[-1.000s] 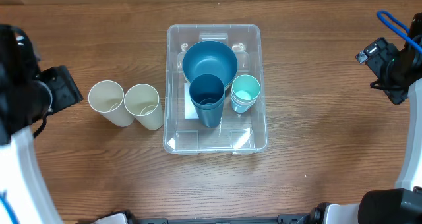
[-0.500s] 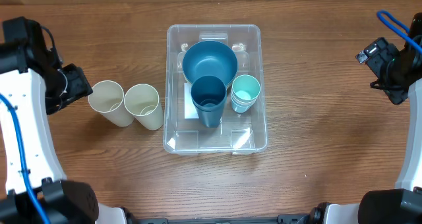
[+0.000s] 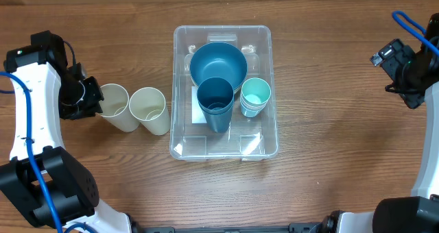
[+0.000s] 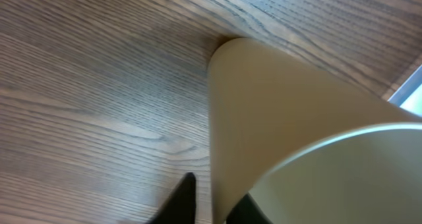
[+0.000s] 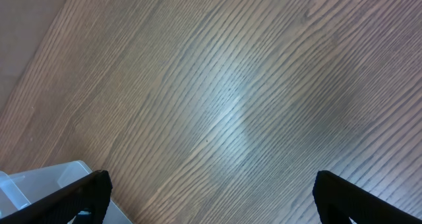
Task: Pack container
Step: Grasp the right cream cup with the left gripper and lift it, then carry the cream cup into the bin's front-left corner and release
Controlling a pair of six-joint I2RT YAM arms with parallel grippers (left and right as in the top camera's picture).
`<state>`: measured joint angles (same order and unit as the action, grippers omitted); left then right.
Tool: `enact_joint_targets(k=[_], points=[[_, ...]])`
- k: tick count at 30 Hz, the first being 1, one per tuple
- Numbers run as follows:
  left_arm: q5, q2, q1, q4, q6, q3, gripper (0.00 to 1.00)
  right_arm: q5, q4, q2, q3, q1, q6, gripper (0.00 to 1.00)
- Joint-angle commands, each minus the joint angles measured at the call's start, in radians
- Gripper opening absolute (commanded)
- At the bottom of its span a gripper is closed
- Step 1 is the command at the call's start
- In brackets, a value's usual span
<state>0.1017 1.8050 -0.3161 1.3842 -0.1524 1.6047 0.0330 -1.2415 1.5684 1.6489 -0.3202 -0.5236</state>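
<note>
The clear container (image 3: 206,148) stands mid-table, holding a blue bowl (image 3: 218,63), a dark blue cup (image 3: 215,99) and stacked teal cups (image 3: 256,94). Two cream cups stand left of it. My left gripper (image 3: 95,99) is at the left cream cup (image 3: 115,104), shut on its wall. In the left wrist view that cup (image 4: 283,118) fills the right half of the frame, with one finger outside and one inside the rim of my left gripper (image 4: 217,194). The right cream cup (image 3: 149,108) stands free. My right gripper (image 5: 211,184) hangs open over bare wood at the far right.
The wooden table's far edge runs along the top of the overhead view. A corner of the container (image 5: 39,181) shows at the lower left of the right wrist view. A blue cable (image 3: 410,24) loops by the right arm.
My left arm swung in from the left edge to the left cream cup, and its jaws closed on the cup's wall. The right arm and everything in the container stayed put.
</note>
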Motion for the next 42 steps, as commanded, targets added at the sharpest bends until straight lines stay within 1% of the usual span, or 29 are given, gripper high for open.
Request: enact_joint_targets(k=[1, 4, 9, 12, 18, 21, 23, 25, 28, 30, 34, 38, 42], points=[[0.021, 0.000, -0.007, -0.006, 0.017, -0.005, 0.04, 0.006, 0.006, -0.003, 0.006, -0.001, -0.005, 1.00], [-0.014, -0.016, -0.018, -0.001, -0.014, 0.001, 0.04, 0.006, 0.006, -0.003, 0.006, -0.001, -0.005, 1.00], [-0.144, -0.075, -0.026, 0.047, -0.097, 0.061, 0.04, 0.006, 0.006, -0.003, 0.006, -0.001, -0.005, 1.00], [-0.193, -0.129, -0.025, 0.098, -0.122, 0.152, 0.04, 0.006, 0.006, -0.003, 0.006, -0.001, -0.005, 1.00], [-0.184, -0.270, 0.013, 0.194, -0.121, 0.387, 0.04, 0.006, 0.006, -0.003, 0.006, -0.001, -0.005, 1.00], [-0.169, -0.337, 0.070, 0.229, -0.106, 0.469, 0.04, 0.006, 0.006, -0.003, 0.006, -0.001, -0.005, 1.00], [-0.101, -0.374, 0.121, 0.240, -0.073, 0.494, 0.04, 0.006, 0.006, -0.003, 0.006, -0.001, -0.005, 1.00], [-0.011, -0.409, 0.184, 0.253, -0.046, 0.496, 0.04, 0.006, 0.006, -0.003, 0.006, -0.001, -0.005, 1.00], [0.031, -0.422, 0.279, 0.301, -0.032, 0.496, 0.04, 0.006, 0.006, -0.003, 0.006, -0.001, -0.005, 1.00], [0.056, -0.423, 0.345, 0.305, -0.010, 0.486, 0.04, 0.006, 0.006, -0.003, 0.006, -0.001, -0.005, 1.00], [0.053, -0.417, 0.472, 0.305, -0.011, 0.483, 0.04, 0.006, 0.006, -0.003, 0.006, -0.001, -0.005, 1.00], [0.053, -0.414, 0.545, 0.305, -0.012, 0.483, 0.04, 0.006, 0.006, -0.003, 0.006, -0.001, -0.005, 1.00], [0.053, -0.411, 0.589, 0.305, -0.016, 0.465, 0.04, 0.006, 0.006, -0.003, 0.006, -0.001, -0.005, 1.00]])
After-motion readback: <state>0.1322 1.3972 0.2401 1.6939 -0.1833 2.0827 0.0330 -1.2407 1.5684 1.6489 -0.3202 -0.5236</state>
